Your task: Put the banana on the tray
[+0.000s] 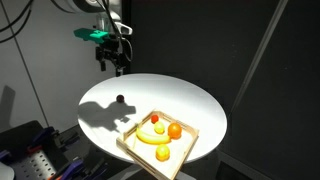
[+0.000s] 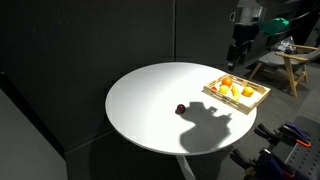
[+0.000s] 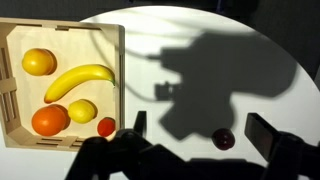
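The yellow banana (image 3: 78,80) lies inside the light-wood tray (image 3: 62,38), among round fruits; it also shows in both exterior views (image 1: 152,138) (image 2: 233,89). The tray (image 1: 138,150) (image 2: 262,94) sits at the edge of the round white table. My gripper (image 3: 198,135) is open and empty, held high above the table (image 1: 118,63) (image 2: 238,48), well apart from the tray.
In the tray are two round yellow fruits (image 3: 39,62) (image 3: 82,110), an orange (image 3: 50,120) and a small red fruit (image 3: 105,126). A small dark red fruit (image 3: 223,138) (image 1: 120,99) (image 2: 181,109) lies on the white tabletop (image 1: 180,95). A wooden armchair (image 2: 290,62) stands behind the table.
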